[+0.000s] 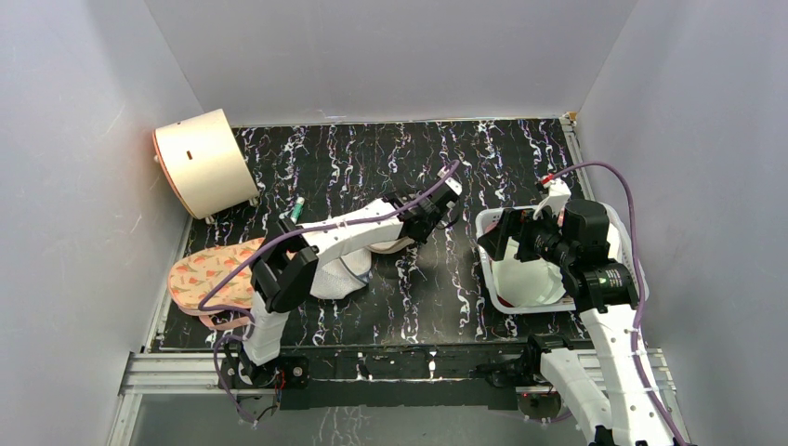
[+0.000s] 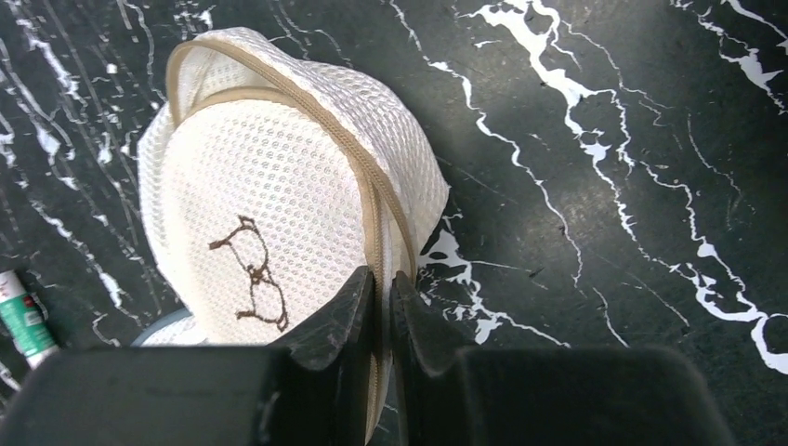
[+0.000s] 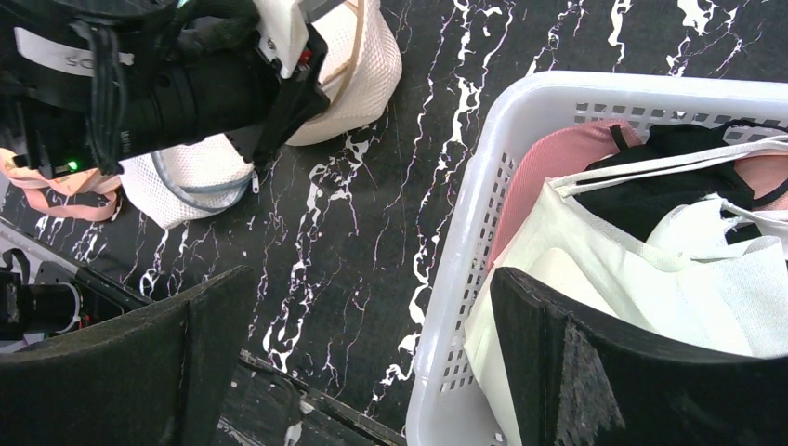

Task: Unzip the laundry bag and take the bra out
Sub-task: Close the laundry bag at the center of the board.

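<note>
The laundry bag (image 2: 279,177) is a cream mesh drum with a black line drawing and a tan zipper (image 2: 372,200) along its edge. It lies on the dark marbled table, and in the top view it (image 1: 398,245) is mostly hidden under my left arm. My left gripper (image 2: 383,279) is shut on the zipper band at the bag's near edge. It also shows in the top view (image 1: 415,228). The bra shows in the top view. My right gripper (image 3: 372,353) is open, with its jaws either side of the rim of the white basket (image 3: 474,223). It also shows in the top view (image 1: 497,237).
The basket (image 1: 621,237) holds pink, black and white cloth. A white mesh dome-shaped bag (image 1: 339,274) lies under my left arm, and a peach printed bra (image 1: 209,274) lies left of it. A beige cylinder (image 1: 200,163) stands at the back left. A small green tube (image 2: 23,316) lies by the bag.
</note>
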Tool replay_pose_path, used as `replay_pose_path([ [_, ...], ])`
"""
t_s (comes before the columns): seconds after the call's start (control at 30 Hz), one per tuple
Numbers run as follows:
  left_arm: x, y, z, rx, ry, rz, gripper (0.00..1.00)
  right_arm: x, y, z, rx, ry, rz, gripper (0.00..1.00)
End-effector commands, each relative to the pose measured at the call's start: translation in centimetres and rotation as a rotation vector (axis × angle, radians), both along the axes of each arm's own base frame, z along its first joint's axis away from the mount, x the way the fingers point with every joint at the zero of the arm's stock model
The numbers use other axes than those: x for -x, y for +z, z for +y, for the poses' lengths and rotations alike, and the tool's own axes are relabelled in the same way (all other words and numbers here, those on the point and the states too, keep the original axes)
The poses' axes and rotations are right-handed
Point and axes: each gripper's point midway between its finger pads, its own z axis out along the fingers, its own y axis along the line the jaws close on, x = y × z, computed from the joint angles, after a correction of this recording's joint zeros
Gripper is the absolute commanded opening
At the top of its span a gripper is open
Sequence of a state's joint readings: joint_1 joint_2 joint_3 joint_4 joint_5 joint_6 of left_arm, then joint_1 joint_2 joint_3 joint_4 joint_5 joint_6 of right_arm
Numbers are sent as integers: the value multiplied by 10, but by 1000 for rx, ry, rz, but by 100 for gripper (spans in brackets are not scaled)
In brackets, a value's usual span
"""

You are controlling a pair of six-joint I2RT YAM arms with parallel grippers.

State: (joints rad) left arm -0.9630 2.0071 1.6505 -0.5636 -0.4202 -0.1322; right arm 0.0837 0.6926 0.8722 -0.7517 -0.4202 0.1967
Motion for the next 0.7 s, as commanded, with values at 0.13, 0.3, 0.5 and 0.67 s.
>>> replay_pose_path([
  [0.13,0,-8,-6,114,9,78,21,-7,14,1,-4,-1,-71,98],
  [0.3,-1,14,-2,281,10,131,42,-8,12,1,-3,0,-65,98],
  [0.5,-1,67,16,554,19,140,71,-8,12,0,-3,-4,-62,98],
  [0.67,-10,118,59,726,77,49,88,-10,10,1,-2,-4,-52,98],
])
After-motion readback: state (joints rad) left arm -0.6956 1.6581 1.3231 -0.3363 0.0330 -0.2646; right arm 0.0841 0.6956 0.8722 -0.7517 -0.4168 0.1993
